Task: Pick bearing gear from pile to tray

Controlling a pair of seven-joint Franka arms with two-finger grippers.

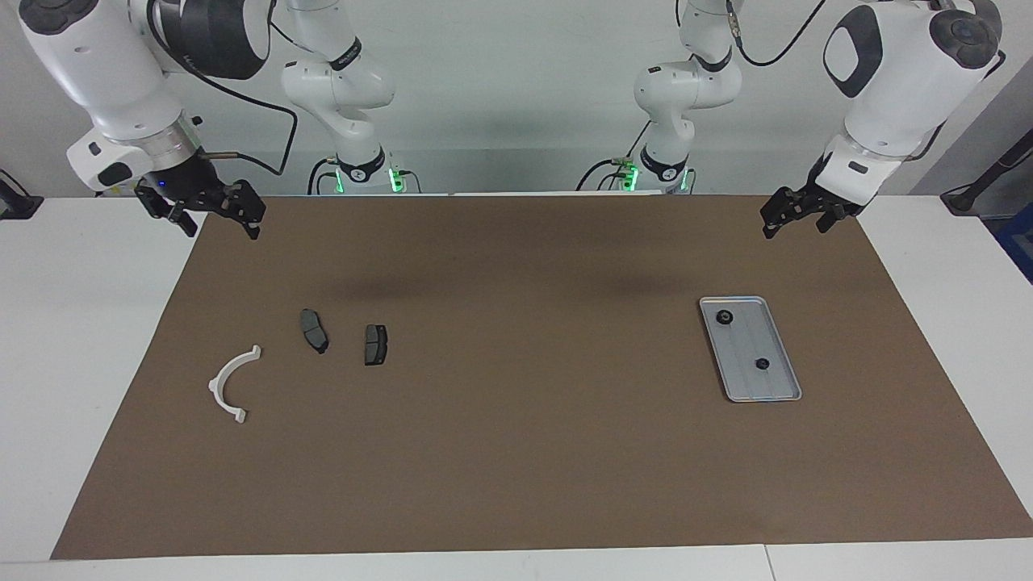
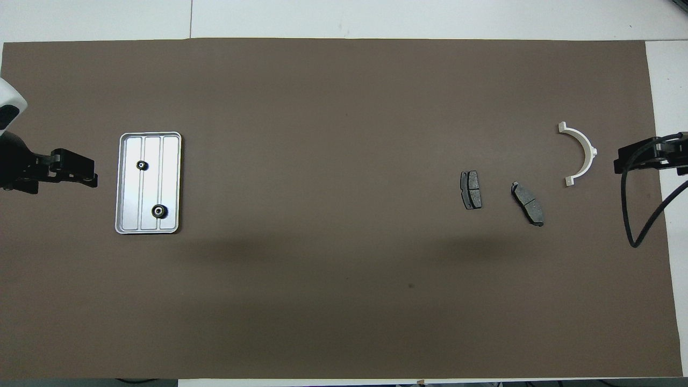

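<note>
The silver tray [image 1: 746, 349] [image 2: 170, 177] lies on the brown mat toward the left arm's end. Two small black bearing gears [image 1: 725, 318] [image 1: 761, 364] lie in it, also seen in the overhead view [image 2: 142, 165] [image 2: 159, 211]. The pile toward the right arm's end holds a white arc [image 1: 230, 383] [image 2: 583, 152] and two dark grey pads [image 1: 314, 330] [image 1: 375, 344] [image 2: 528, 203] [image 2: 471, 190]. No black round piece shows among them. My left gripper [image 1: 795, 226] [image 2: 94, 173] hangs open and empty beside the tray. My right gripper [image 1: 219, 226] [image 2: 618, 160] hangs open and empty over the mat's edge beside the arc.
The brown mat [image 1: 524, 452] covers most of the white table [image 1: 73, 363]. A black cable [image 2: 642, 226] loops down from the right arm over the mat's edge.
</note>
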